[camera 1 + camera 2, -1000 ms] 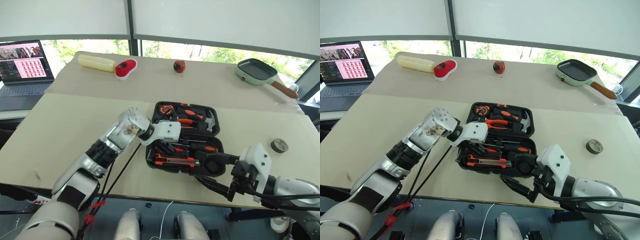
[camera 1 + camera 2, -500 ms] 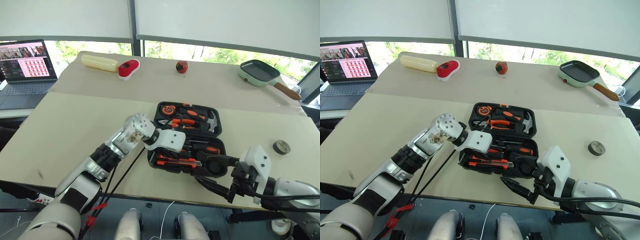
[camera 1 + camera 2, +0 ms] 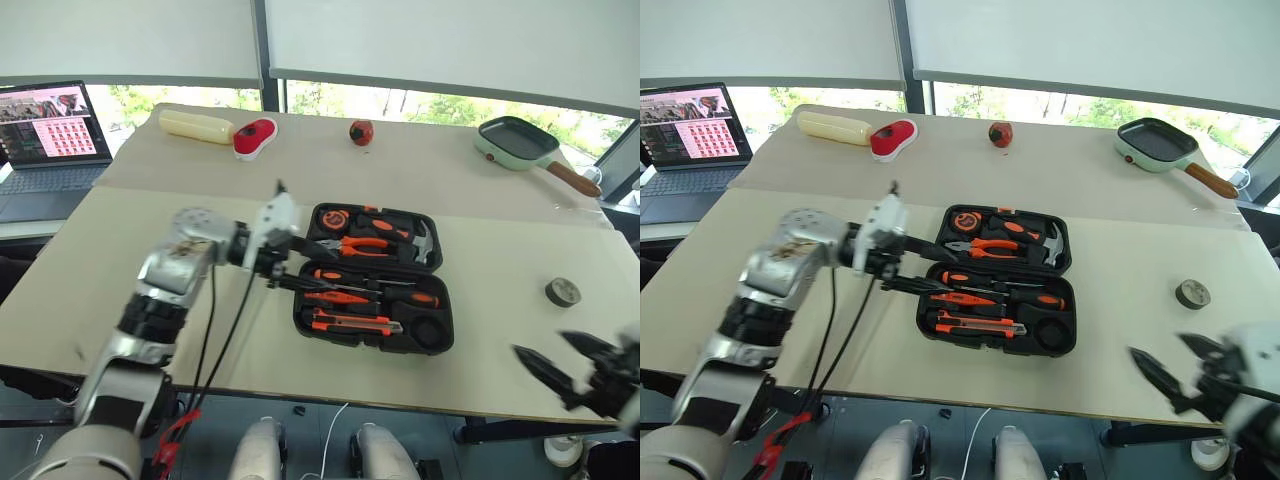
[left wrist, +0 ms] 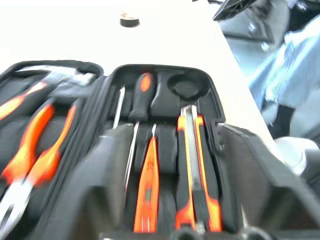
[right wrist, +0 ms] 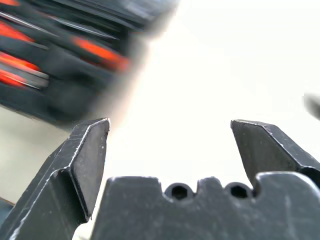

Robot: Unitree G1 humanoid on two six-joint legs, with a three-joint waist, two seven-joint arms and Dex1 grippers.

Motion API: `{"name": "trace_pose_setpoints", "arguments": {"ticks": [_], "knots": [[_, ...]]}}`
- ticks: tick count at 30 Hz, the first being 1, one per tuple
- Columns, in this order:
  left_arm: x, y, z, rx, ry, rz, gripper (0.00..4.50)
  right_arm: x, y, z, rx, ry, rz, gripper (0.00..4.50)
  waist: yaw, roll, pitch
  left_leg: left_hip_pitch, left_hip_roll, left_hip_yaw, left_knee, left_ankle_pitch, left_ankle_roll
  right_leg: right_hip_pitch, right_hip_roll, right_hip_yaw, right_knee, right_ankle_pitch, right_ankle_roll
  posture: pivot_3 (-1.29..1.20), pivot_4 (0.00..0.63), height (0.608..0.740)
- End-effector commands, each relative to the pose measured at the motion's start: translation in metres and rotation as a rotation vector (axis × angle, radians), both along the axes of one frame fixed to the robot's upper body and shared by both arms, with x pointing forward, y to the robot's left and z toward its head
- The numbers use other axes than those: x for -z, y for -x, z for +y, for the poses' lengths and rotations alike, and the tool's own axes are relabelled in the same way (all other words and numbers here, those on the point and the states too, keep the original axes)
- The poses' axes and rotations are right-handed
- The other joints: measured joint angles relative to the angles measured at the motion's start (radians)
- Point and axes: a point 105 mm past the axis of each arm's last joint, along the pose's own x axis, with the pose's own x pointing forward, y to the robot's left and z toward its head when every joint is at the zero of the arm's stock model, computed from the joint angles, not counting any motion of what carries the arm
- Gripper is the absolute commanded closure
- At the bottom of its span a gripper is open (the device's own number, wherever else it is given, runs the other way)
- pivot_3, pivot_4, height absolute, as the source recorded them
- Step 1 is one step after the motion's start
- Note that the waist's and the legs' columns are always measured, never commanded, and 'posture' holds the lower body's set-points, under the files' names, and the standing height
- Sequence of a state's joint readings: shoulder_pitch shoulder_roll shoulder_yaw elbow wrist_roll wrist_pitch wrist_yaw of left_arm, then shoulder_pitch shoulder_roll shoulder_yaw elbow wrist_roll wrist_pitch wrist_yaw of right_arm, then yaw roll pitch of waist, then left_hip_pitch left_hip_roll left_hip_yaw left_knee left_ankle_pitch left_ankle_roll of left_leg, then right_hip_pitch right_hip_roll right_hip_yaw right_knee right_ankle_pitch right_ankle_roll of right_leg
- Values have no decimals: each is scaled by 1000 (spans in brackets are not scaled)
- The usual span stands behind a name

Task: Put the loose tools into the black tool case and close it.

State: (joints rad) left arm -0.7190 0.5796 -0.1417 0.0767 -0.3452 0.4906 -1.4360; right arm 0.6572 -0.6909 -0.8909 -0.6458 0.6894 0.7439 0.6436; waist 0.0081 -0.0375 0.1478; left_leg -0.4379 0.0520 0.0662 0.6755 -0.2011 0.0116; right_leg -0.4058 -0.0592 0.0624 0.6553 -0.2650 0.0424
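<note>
The black tool case [image 3: 373, 279] lies open on the beige surface [image 3: 130, 250], near the front edge and roughly centred. Its two halves lie flat, hinge line running left to right; the long axis of the case runs the same way.

Far half: pliers [image 3: 358, 246] with orange handles, a hammer [image 3: 421, 240] at the right end, and a round orange-and-black item at the left end. Near half: a screwdriver [image 3: 375, 295] with an orange-and-black handle, a slim all-orange tester screwdriver [image 3: 330, 297] and a utility knife [image 3: 355, 323] in the front slot. All three lie with their long axes left to right, parallel to the hinge. A round recess at the right end of the near half appears vacant.

The small dark tape roll [image 3: 561, 292] lies flat on the surface, well apart from the case on its right.

Left claw [image 3: 292, 262]: located at the left end of the case, just above the hinge area, pointing right along the case's long axis. Fingers parted, holding nothing.

Right claw [image 3: 560, 362]: located at the front right of the surface, near its front edge, well apart from the case and nearer the tape roll. Fingers [image 5: 87, 160] spread wide, holding nothing.
</note>
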Motion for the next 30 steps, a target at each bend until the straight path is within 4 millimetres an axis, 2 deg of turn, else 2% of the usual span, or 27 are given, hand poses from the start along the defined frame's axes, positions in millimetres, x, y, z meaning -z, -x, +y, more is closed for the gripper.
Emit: {"name": "trace_pose_setpoints", "arguments": {"ticks": [1,3,6,12,15,20,23,29,30], "knots": [[-23,20,1,62,86,-24,46,-18,2,-16,-2,60,-44,0,-1,0,0,0,0,0,0,0,0,1,0,0,0,0,0,0,150,740],[-24,31,3,87,91,4,46,-20,-4,-23,-11,74,-39,0,-5,0,0,1,0,0,1,0,0,1,-1,0,-1,0,-1,0,150,740],[-20,39,2,107,80,24,46,-21,-25,-29,-31,107,-45,0,-12,0,0,2,0,0,0,0,0,2,-1,1,-1,-1,-2,0,150,740],[-21,47,-3,90,86,0,46,-17,-92,-59,-1,218,-66,0,-23,0,1,3,-1,2,-1,0,0,2,0,1,-1,0,-1,0,150,740],[-22,51,-3,72,86,-15,46,-10,-116,-69,-3,223,-40,0,-24,1,1,3,-1,4,-2,0,0,2,0,2,-2,0,-1,0,150,740],[-22,53,0,41,78,-25,46,6,-135,-72,-74,213,45,0,-20,3,2,3,-2,6,-5,0,0,2,0,1,-2,-1,-1,0,150,740],[-21,53,5,10,61,-42,46,19,-146,-81,-42,213,117,0,-23,3,2,3,-2,6,-5,0,0,2,0,2,-3,-1,0,0,150,740],[-22,53,8,-22,53,-61,46,35,-155,-80,-71,200,162,0,-22,4,2,3,-2,7,-7,0,0,2,0,2,-5,-1,0,0,150,740],[-22,52,8,-27,51,-65,16,36,-157,-80,-67,198,161,258,-23,4,2,3,-2,7,-7,0,0,2,0,2,-5,-1,0,0,150,740]]}}
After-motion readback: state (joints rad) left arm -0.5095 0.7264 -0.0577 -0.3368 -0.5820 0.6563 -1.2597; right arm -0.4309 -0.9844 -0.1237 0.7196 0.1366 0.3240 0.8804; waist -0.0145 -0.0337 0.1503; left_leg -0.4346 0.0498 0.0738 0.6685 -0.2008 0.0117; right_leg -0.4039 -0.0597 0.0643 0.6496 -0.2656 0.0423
